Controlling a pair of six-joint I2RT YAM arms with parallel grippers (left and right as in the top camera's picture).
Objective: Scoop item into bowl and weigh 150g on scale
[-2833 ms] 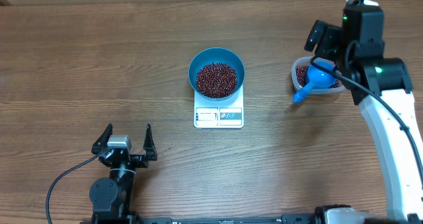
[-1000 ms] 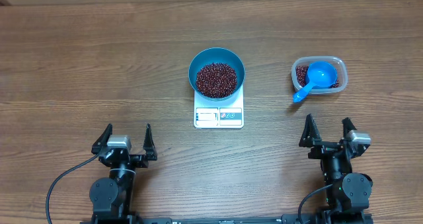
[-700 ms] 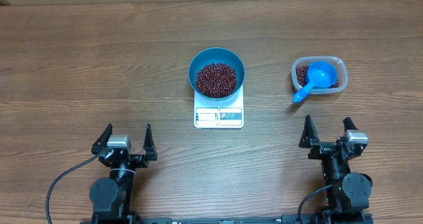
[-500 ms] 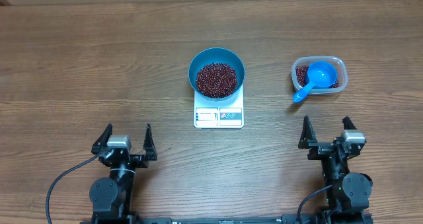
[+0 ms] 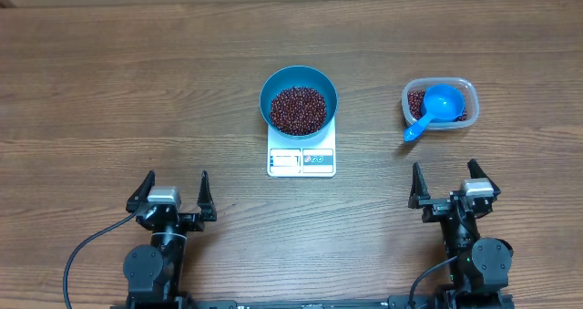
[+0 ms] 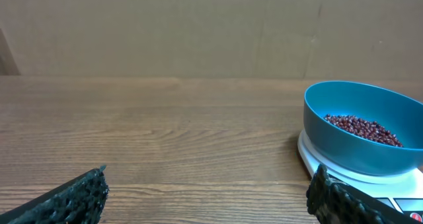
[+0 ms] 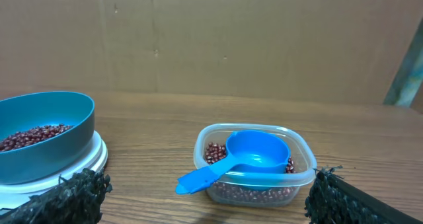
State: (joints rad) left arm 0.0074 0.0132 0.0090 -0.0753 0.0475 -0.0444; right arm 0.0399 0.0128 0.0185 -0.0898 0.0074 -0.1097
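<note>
The teal bowl (image 5: 299, 99) stands on the white scale (image 5: 301, 159) at the table's middle, with a heap of dark red-brown beans (image 5: 298, 108) inside it. In the left wrist view the bowl (image 6: 362, 135) and its beans (image 6: 362, 128) sit at the right on the scale (image 6: 330, 174). The right wrist view has the bowl (image 7: 43, 145) at the left. My left gripper (image 5: 171, 194) rests open near the front left edge, nothing between its fingers. Open and empty too, my right gripper (image 5: 453, 183) sits at the front right, short of the tub.
A clear plastic tub (image 5: 438, 105) with more beans stands at the right, a small blue scoop (image 5: 434, 108) lying in it with its handle over the near rim. The right wrist view has the tub (image 7: 254, 166) and scoop (image 7: 244, 156) straight ahead.
Within the last few seconds the right arm came back from the tub to the front right edge. Over the last second its gripper crept slightly left. Left arm unmoved.
</note>
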